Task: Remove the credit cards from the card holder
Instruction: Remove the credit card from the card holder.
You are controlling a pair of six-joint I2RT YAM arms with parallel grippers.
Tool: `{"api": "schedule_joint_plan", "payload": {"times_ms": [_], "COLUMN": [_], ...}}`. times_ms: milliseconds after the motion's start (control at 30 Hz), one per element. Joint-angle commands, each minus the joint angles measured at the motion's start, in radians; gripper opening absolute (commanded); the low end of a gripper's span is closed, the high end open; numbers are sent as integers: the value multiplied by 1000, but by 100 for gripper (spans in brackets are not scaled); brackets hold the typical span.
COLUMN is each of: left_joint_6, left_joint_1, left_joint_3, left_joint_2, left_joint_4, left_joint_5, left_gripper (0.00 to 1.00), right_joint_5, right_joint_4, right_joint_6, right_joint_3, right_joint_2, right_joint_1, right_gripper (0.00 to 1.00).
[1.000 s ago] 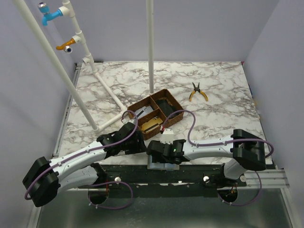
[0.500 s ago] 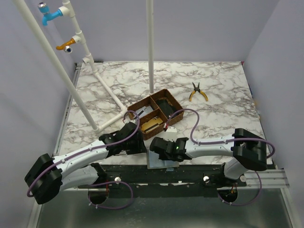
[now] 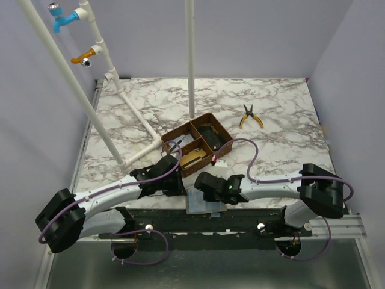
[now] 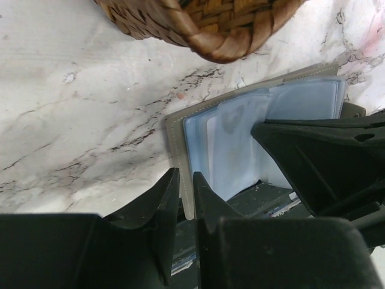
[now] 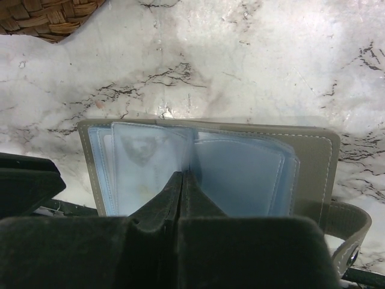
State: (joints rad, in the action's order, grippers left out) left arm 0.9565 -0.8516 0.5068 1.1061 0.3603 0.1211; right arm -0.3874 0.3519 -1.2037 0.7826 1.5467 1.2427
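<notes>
Card holder (image 5: 314, 158) lay open at near edge of table (image 5: 252, 54), close to woven tray (image 4: 204, 30). Left claw (image 4: 185, 201) was closing above its left cover edge. Right claw (image 5: 182, 183) was pressed together at middle sleeves. No credit cards out yet, so removal seemed barely begun.

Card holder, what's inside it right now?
Pale blue see-through sleeves fan out inside the open card holder. The shut right gripper covers their middle; what they hold is unclear.

The card holder (image 3: 201, 208) lies on the worktop's (image 3: 283, 150) near edge, at 6 o'clock from the tray (image 3: 197, 143), just beside it. The pliers (image 3: 251, 116) lie at the tray's 2 o'clock, apart.
</notes>
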Motion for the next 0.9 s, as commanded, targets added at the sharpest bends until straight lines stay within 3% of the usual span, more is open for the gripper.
{"api": "schedule_joint_plan", "payload": {"times_ms": [0,867], "left_joint_6": [-21,-20], "left_joint_1": [-20,-83], "left_joint_3": [27,63], "left_joint_2": [20,168], "left_joint_4": [-39,-107], "left_joint_5": [42,49], "left_gripper": [16,8], "right_joint_5": [41,165], "right_joint_4": [28,-123], "right_joint_6": [-10,-79], "right_joint_3": [-99,-279], "right_joint_2": [49,48], "right_joint_1": [-12,-38], "right_gripper": [1,1]}}
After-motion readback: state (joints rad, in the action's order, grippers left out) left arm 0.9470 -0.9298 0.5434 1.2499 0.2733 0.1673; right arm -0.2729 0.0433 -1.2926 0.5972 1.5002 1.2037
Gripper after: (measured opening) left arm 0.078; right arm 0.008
